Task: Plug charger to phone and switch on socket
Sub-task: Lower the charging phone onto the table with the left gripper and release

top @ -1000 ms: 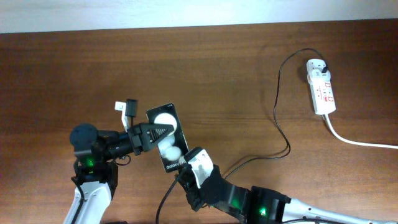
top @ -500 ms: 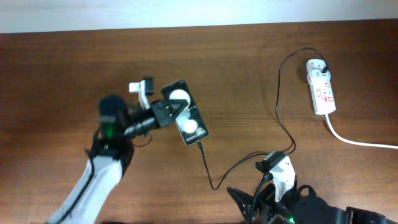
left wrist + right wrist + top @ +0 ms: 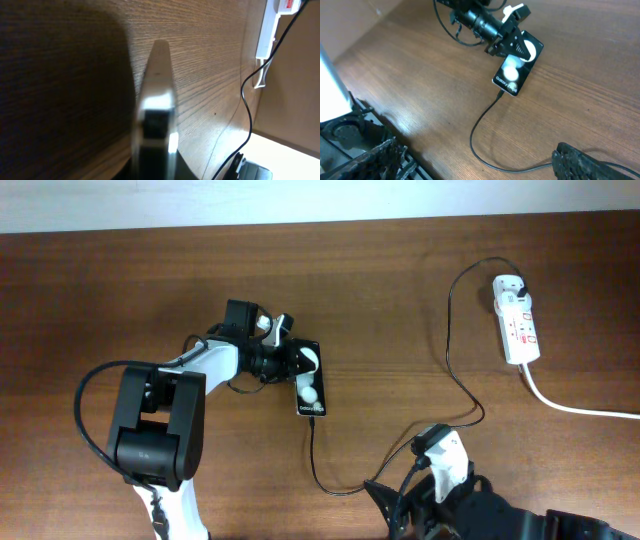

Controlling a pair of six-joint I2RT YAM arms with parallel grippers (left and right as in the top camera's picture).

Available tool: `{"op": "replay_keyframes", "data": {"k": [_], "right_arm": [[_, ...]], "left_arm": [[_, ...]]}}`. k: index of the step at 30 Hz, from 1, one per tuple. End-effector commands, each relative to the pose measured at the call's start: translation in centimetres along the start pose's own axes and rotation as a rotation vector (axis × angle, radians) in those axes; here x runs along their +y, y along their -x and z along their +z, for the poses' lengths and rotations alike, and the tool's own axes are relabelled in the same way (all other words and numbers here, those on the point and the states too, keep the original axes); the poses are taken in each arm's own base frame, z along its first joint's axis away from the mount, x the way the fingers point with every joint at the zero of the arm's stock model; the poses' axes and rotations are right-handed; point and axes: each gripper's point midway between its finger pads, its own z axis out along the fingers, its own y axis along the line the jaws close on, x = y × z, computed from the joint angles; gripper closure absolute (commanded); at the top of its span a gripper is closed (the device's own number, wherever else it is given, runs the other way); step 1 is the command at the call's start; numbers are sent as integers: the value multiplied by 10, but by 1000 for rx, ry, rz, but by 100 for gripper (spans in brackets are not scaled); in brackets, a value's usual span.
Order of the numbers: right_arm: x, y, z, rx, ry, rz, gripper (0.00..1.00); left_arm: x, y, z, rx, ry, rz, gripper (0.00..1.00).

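Observation:
The phone (image 3: 310, 388) is a black slab with two white patches, low over the table's middle, lettering end toward me. My left gripper (image 3: 294, 364) is shut on its far end; in the left wrist view the phone's thin edge (image 3: 156, 95) runs out from between the jaws. The charger's tip (image 3: 313, 418) sits in the phone's near end, and its black cable (image 3: 462, 395) loops right and up to the plug in the white socket (image 3: 517, 320). My right gripper (image 3: 420, 498) stands open near the front edge, with only cable (image 3: 480, 150) lying on the table between its fingers.
The socket's thick white cord (image 3: 580, 408) runs off the right edge. A slack loop of cable (image 3: 335, 488) lies in front of the right gripper. The left arm's elbow (image 3: 150, 430) stands at the left.
The left gripper carried the phone from lower left up to the middle, turning it. The right gripper opened wide, left the phone's end and drew back to the front right.

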Motion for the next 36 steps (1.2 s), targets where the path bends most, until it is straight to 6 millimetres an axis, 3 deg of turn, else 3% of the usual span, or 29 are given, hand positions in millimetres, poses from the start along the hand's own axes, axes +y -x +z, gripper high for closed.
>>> {"op": "replay_keyframes", "data": {"k": [1,2,4,9,20,24,28,31,33,36], "right_arm": [[-1,-2,8,24,-31,18,1],[0,-4,12,40,-41,12,1],[0,-7,17,59,-55,29,1],[0,-12,26,91,-76,16,1],[-1,-22,41,153,-122,-12,1],[-3,-23,44,152,-145,20,1],[-12,-17,43,111,-197,84,1],[-12,-18,45,116,-201,81,1],[-12,-22,50,136,-214,72,1],[-7,-30,60,186,-217,59,1]], "left_arm": [[-7,6,0,-6,-17,36,81],[-7,6,0,-6,-16,36,63],[-3,6,0,-11,7,31,38],[41,-1,-6,-18,247,-40,1],[71,8,-17,-77,428,-37,1],[97,16,-34,-134,607,-34,1],[101,21,-46,-157,613,-55,1],[87,32,-83,-229,605,-70,1],[55,35,-133,-315,593,-68,1],[9,19,-186,-375,602,42,1]]}}
